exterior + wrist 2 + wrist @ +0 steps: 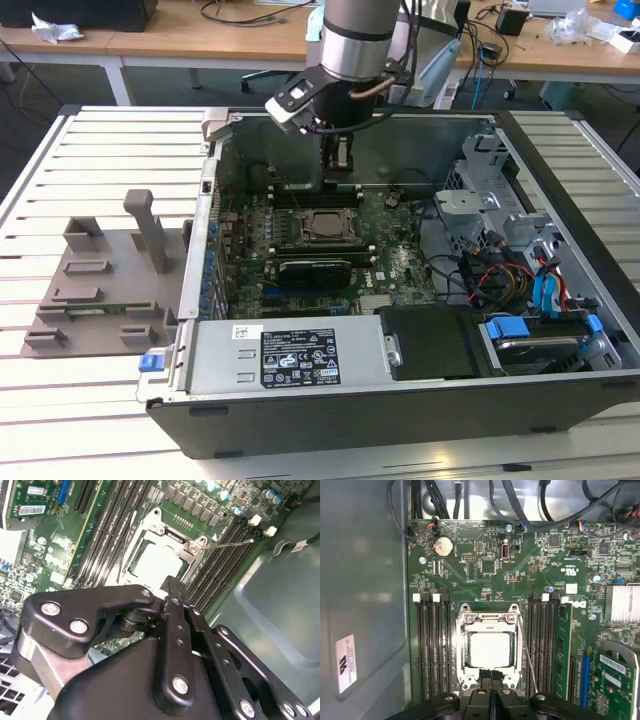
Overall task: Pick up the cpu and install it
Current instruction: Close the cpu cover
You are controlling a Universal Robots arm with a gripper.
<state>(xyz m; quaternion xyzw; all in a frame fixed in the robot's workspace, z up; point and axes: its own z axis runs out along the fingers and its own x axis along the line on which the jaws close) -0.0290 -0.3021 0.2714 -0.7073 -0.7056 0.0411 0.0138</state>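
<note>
The desk (90, 430) is white and made of long flat slats with thin gaps between them. A big open computer box (400, 410) lies on its side on the desk. It fills the middle and the exterior view's right, and its open side faces up. Just beside it, toward the exterior view's left, a flat grey-brown plate (100, 290) lies on the slats. Small grey blocks sit on the plate, and one tall post (150, 230) stands up from it.
</note>
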